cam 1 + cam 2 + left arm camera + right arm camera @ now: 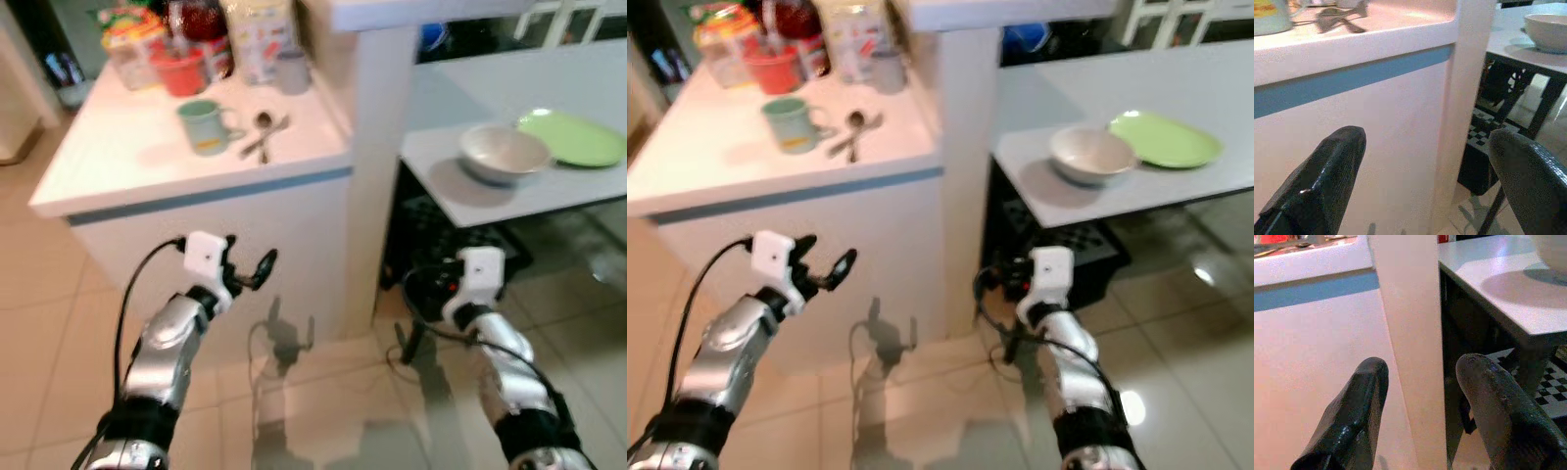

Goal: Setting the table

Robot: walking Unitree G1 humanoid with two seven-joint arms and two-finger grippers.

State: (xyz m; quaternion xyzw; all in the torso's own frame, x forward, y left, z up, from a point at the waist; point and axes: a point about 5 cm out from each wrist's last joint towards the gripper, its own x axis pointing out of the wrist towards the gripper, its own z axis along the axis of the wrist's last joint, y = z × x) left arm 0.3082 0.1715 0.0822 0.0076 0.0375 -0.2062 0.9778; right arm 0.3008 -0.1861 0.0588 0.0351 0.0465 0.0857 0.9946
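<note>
Spoons on the white bench (147, 157), pincers low and empty.
Spoons (263, 135) lie diagonal (bowls away from the robot) beside the green mug (203, 126); left pincer (250, 271) and right pincer (1422, 404) both gape.

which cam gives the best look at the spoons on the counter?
Left eye view: the spoons lie in full sight from above on the white counter, beside the green mug. Right eye view shows them much the same. Left wrist view catches them edge-on at the counter's rim.
</note>
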